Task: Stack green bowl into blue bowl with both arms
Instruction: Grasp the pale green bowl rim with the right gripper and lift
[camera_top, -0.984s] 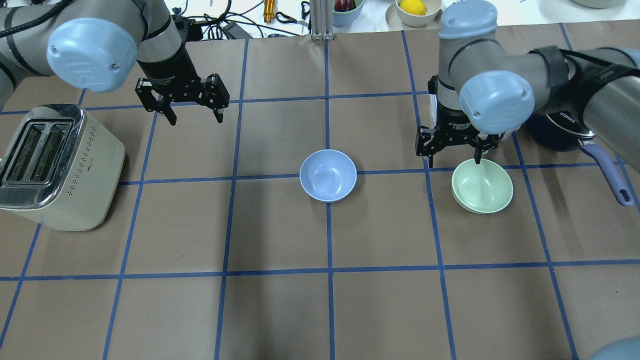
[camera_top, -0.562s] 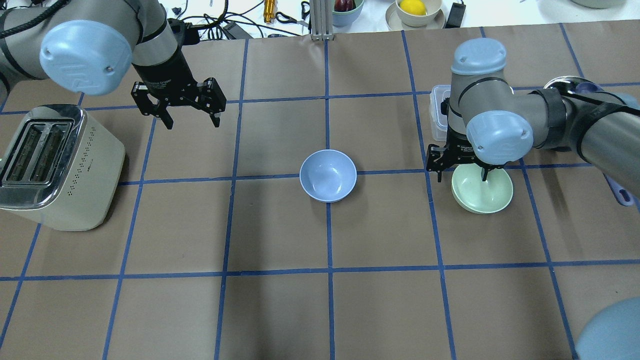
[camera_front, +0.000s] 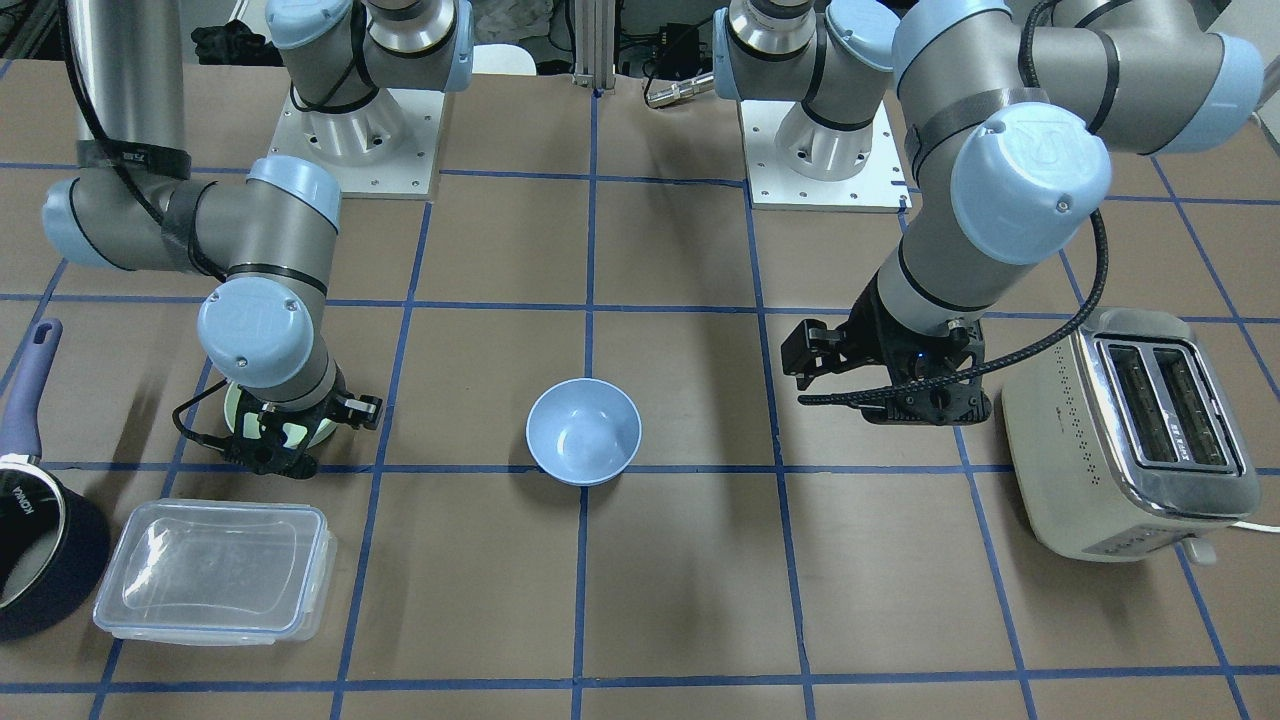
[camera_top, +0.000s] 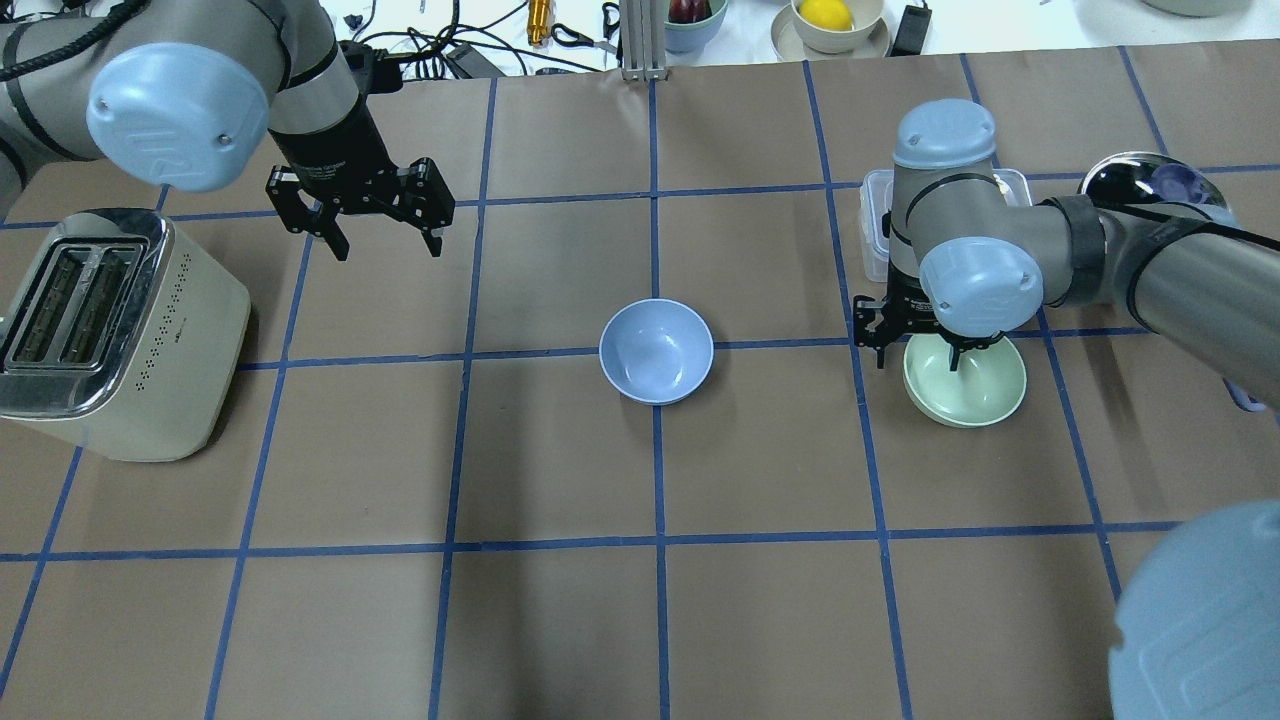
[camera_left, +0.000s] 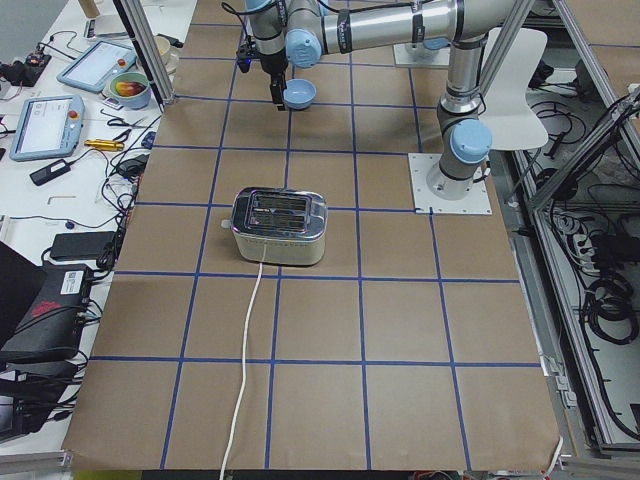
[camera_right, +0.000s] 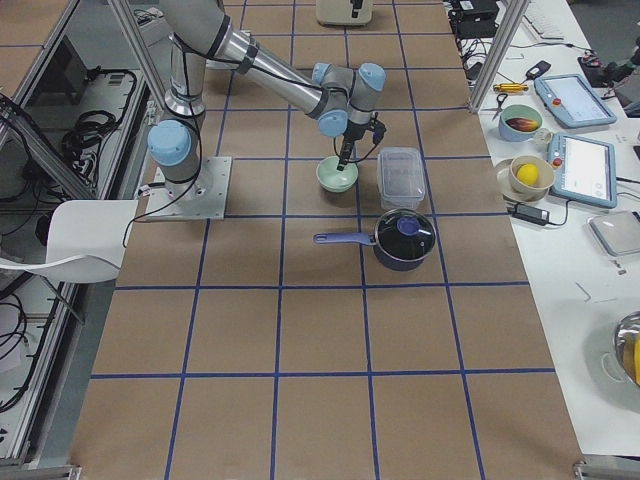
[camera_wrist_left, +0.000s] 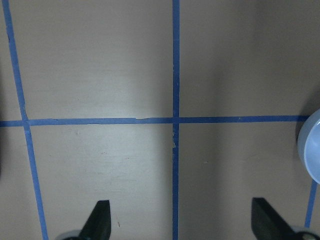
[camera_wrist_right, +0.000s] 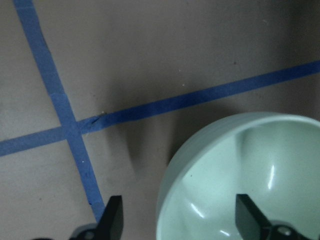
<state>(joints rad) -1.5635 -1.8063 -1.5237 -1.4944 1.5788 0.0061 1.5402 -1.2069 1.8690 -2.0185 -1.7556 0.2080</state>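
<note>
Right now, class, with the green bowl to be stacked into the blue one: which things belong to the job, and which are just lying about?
Job: green bowl, blue bowl, right gripper (open, astride the green bowl's rim), left gripper (open).
Lying about: toaster, clear container, dark saucepan.

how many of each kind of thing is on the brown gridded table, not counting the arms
bowls: 2 (green bowl, blue bowl)
toaster: 1
saucepan: 1
clear container: 1
total: 5
</note>
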